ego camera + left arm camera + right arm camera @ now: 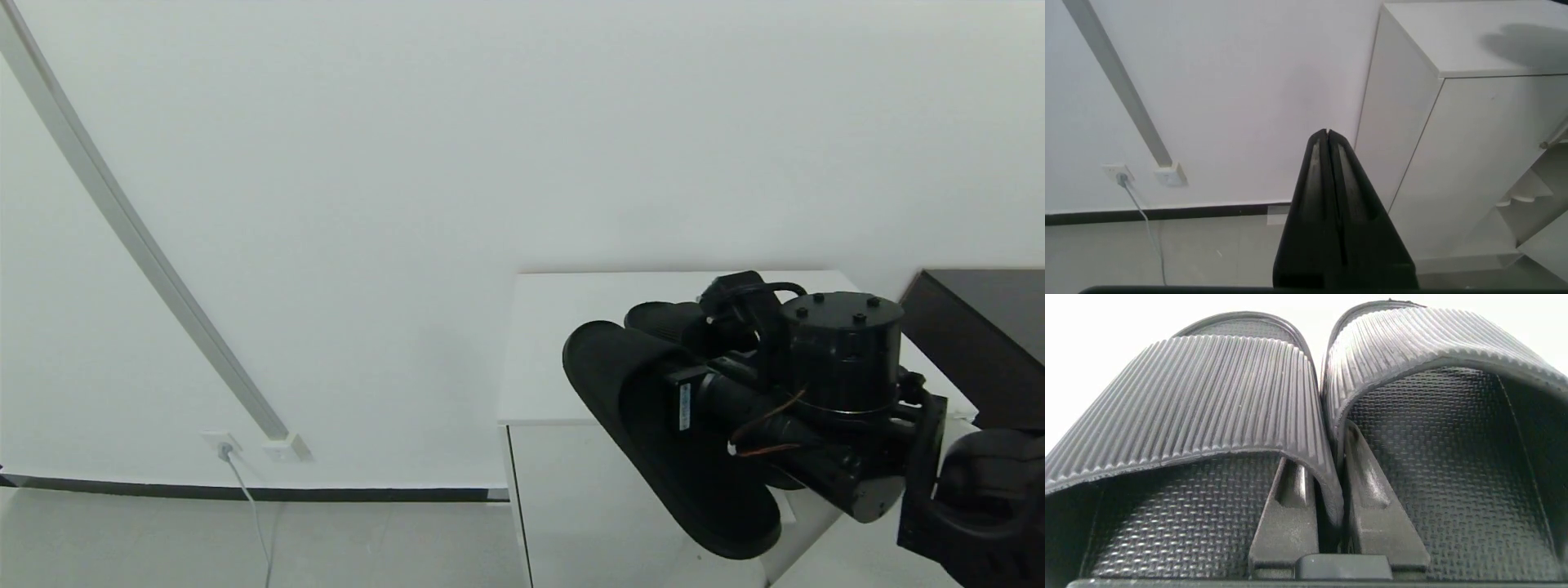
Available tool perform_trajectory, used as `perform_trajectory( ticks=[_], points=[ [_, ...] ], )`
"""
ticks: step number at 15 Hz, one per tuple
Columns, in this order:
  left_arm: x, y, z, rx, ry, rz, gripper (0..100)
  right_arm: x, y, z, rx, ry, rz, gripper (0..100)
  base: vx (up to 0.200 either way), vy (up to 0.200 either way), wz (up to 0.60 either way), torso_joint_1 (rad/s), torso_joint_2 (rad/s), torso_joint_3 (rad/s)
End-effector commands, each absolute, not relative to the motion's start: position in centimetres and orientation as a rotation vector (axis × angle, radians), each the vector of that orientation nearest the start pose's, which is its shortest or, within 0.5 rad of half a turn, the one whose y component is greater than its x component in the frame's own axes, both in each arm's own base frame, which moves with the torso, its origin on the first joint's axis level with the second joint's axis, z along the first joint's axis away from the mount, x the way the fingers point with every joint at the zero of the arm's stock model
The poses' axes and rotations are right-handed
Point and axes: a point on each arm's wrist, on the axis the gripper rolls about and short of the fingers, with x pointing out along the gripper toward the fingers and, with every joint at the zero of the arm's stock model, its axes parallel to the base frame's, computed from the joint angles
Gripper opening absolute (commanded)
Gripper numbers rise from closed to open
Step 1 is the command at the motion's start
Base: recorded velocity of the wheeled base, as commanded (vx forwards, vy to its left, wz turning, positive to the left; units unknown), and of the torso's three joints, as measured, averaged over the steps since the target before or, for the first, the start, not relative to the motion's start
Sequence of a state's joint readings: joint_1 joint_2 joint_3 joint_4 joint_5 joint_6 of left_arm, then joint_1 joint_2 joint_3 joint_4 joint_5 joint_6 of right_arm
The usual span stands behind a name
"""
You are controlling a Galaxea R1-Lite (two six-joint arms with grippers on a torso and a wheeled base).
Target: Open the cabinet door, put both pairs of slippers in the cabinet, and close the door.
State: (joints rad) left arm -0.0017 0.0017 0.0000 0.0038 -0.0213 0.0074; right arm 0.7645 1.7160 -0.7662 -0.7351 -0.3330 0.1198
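Slippers (678,433): black pair was held side by side, raised before the white cabinet (588,351).
Right gripper (1323,498): fingers were clamped on the pair's adjoining inner walls.
Left gripper (1328,143): fingers were pressed together on nothing, near the cabinet's side.

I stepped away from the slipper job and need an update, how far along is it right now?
Done: the cabinet looks open, since inner shelves show in the left wrist view. In hand: the right hand is clamped on one pair of black slippers, held up before the cabinet. Left: set this pair inside and shut the cabinet.
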Motion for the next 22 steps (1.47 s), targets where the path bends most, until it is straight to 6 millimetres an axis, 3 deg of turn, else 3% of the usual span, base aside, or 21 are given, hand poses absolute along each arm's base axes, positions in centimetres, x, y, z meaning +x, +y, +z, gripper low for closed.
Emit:
perform_trajectory(
  ticks=[1,5,11,20,22],
  points=[
    [-2.3,0.0,7.5,0.008,0.006,-0.023,0,21.4,19.1,19.2,0.027,0.179,0.432,0,0.000,0.000,0.00,0.000,0.00,0.000],
    [-2.3,0.0,7.5,0.006,0.006,-0.023,0,21.0,16.6,21.2,0.029,0.206,0.450,0,0.000,0.000,0.00,0.000,0.00,0.000],
    [-2.3,0.0,7.5,0.005,0.006,-0.023,0,20.9,16.8,21.0,0.032,0.213,0.481,0,0.000,0.000,0.00,0.000,0.00,0.000],
    [-2.3,0.0,7.5,0.005,0.006,-0.023,0,19.8,17.0,19.5,0.032,0.240,0.650,0,-0.200,0.000,0.00,0.003,0.00,0.002],
    [-2.3,0.0,7.5,0.005,0.008,-0.023,0,19.8,17.0,19.1,0.005,0.226,0.657,0,0.000,0.000,0.00,0.000,0.00,0.000]
  ],
)
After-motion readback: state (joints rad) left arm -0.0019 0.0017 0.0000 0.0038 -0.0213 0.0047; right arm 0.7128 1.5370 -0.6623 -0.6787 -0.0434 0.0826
